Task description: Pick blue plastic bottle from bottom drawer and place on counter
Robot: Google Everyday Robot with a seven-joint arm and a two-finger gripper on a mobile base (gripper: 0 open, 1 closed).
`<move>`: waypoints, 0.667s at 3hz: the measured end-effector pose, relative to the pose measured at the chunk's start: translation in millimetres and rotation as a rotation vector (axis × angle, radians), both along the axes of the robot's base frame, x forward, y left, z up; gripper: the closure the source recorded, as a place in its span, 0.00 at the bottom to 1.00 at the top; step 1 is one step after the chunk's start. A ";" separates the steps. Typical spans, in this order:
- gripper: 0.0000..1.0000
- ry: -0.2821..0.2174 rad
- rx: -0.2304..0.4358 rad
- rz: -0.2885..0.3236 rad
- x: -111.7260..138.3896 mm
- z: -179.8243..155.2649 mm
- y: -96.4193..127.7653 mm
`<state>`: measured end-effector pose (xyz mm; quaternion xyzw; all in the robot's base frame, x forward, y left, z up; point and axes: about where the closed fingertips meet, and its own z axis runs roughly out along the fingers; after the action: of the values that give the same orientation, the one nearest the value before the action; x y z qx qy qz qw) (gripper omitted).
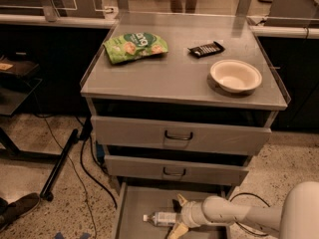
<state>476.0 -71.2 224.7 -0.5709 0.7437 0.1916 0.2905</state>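
Down in the bottom drawer (137,203), my gripper (177,217) holds its fingers (179,202) apart, straddling the blue plastic bottle (158,218), which lies flat. I'm at the grasp, I judge: next close firmly, lift clear, then rise to the counter (169,73).

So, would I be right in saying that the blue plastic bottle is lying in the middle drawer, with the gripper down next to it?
Not quite: the blue plastic bottle lies in the open bottom drawer instead, as the camera view shows. The gripper, open, is indeed down next to it.
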 end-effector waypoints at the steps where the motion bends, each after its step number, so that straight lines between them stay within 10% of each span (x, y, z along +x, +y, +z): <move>1: 0.00 -0.002 0.017 0.006 6.4 -10.9 2.9; 2: 0.00 0.005 0.021 0.005 14.3 -24.5 1.0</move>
<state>490.3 -70.2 200.2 -0.5692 0.7408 0.2017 0.2941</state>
